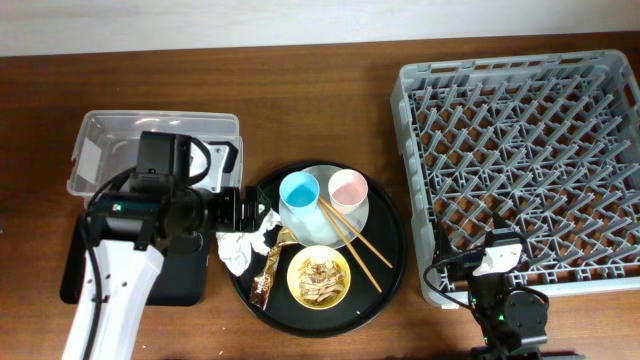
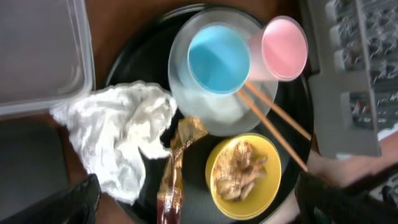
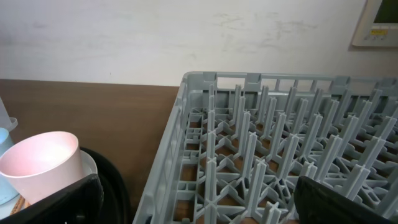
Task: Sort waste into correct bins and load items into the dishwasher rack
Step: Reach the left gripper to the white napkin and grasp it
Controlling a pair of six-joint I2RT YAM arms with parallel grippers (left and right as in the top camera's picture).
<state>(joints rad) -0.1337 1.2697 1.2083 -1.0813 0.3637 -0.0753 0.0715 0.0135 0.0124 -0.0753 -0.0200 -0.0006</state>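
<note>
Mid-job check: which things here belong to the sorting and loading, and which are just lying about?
Job: napkin, wrapper, food scraps, clear tub, shallow black tray, blue cup, pink cup, plate, yellow bowl, chopsticks, rack.
Lying about: round black tray, which only carries the items; wall panel.

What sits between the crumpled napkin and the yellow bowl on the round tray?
The brown-gold snack wrapper lies between the napkin and the bowl, clearest in the left wrist view.

Blue cup (image 1: 299,191), pink cup (image 1: 348,188), yellow bowl (image 1: 319,276), white napkin (image 1: 240,247), grey lattice rack (image 1: 408,160), black round tray (image 1: 390,225)
</note>
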